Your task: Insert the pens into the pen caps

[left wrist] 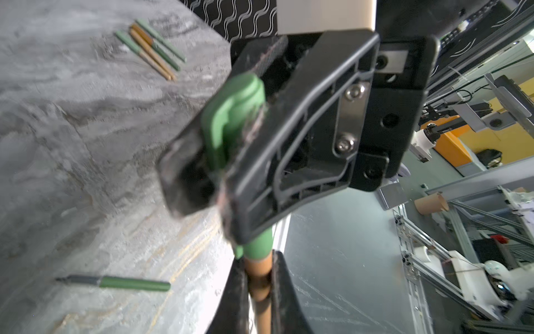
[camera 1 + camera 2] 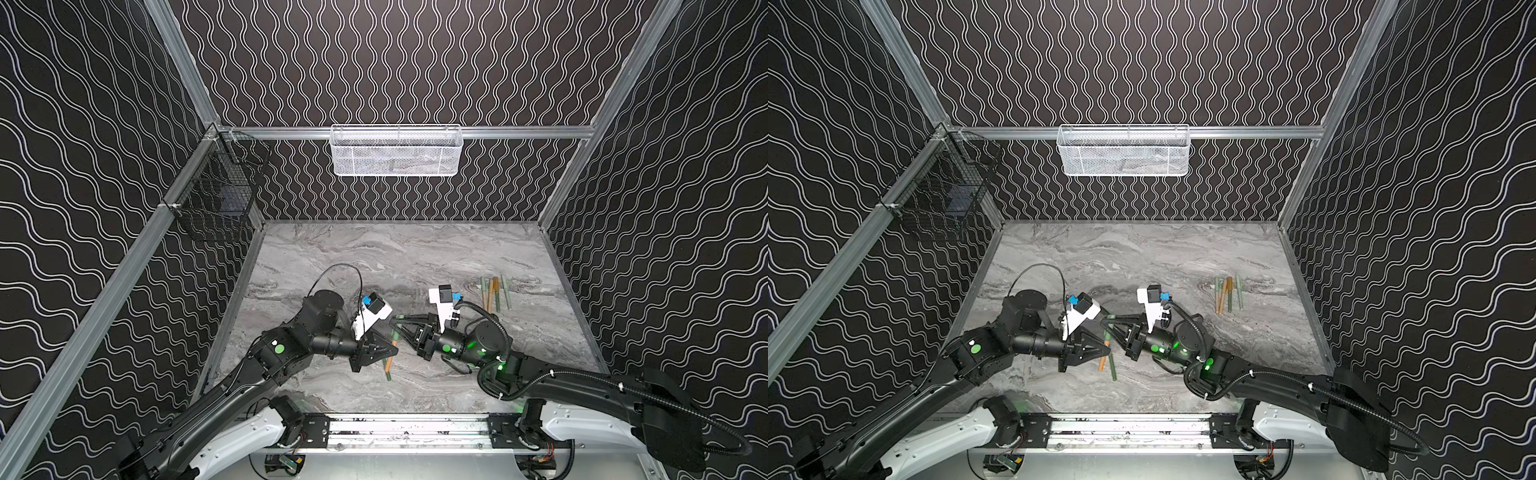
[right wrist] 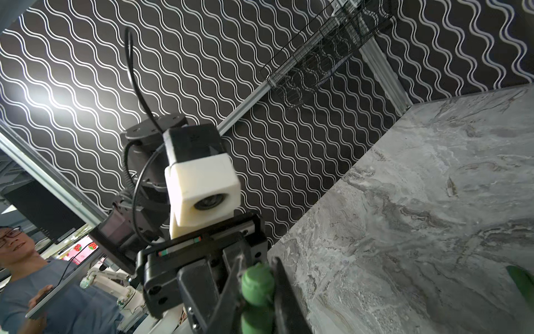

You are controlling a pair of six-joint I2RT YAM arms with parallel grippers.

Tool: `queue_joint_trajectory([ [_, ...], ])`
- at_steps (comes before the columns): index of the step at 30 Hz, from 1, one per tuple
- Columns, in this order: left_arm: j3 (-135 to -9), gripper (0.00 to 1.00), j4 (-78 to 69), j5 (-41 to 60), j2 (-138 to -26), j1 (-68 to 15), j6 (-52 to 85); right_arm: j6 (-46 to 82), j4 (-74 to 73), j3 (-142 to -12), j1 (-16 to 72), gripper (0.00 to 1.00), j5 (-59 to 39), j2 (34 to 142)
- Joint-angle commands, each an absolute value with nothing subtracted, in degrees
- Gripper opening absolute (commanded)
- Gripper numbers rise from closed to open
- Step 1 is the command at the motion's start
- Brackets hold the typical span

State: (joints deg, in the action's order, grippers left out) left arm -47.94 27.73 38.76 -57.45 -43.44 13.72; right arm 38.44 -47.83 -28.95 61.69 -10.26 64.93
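An orange pen is pinched in my shut left gripper, just above the table near its middle front; in both top views its barrel sticks out below the jaws. My right gripper is shut on a dark green pen cap. The cap's mouth meets the tip end of the orange pen, so the pen's tip is hidden. The two grippers face each other almost tip to tip. A dark green pen with a bare grey tip lies on the table under them.
Several green and orange pens lie side by side at the back right of the marble table. A white mesh basket hangs on the back wall. On the left wall hangs a black wire basket.
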Motion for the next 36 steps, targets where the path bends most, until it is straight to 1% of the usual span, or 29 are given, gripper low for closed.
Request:
queue_joint_trajectory([
  [1,-50.52,0.0,-31.01,48.23,-58.13,-43.16,13.44,37.11,-35.67,-27.77,62.35,0.0,-20.14,67.12],
  [3,-51.56,0.0,-32.17,52.25,-59.07,-43.07,14.59,35.8,-36.13,-28.19,62.4,0.0,-22.98,67.73],
  [5,-51.51,0.0,-32.91,53.6,-59.11,-43.07,14.86,34.64,-36.47,-28.26,62.4,0.0,-24.82,68.03],
  [9,-50.42,0.0,-31.56,51.47,-57.98,-43.07,12.95,32.46,-34.59,-28.76,62.4,0.0,-26.1,67.94],
  [11,-49.75,0.0,-30.41,48.69,-57.29,-43.03,11.8,31.85,-32.53,-29.38,62.36,0.0,-25.53,67.81],
  [14,-47.88,0.0,-29.39,41.67,-55.2,-43.06,9.4,32.66,-30.59,-29.58,62.4,0.0,-23.23,67.18],
  [17,-46.76,0.0,-28.13,36.05,-53.83,-43.05,7.34,34.25,-28.68,-29.37,62.4,0.0,-18.9,65.39],
  [20,-45.89,0.0,-28.46,33.86,-53.12,-43.05,7.08,36.12,-27.47,-28.82,62.4,0.0,-14.31,63.37],
  [24,-45.6,0.0,-28.72,34.67,-53.44,-43.07,7.71,37.24,-25.33,-29.21,62.49,0.0,-9.79,61.45],
  [29,-45.63,0.0,-29.81,37.52,-54.75,-43.07,9.46,36.95,-22.6,-31.8,62.45,0.0,-6.67,61.03],
  [32,-45.07,0.0,-30.39,37.7,-54.24,-43.09,9.89,37.46,-24.96,-30.96,62.49,0.0,-5.4,61.21],
  [36,-46.55,0.0,-27.22,40.24,-54.58,-43.07,9.2,36.58,-25.24,-31.76,62.48,0.0,-4.41,61.63],
])
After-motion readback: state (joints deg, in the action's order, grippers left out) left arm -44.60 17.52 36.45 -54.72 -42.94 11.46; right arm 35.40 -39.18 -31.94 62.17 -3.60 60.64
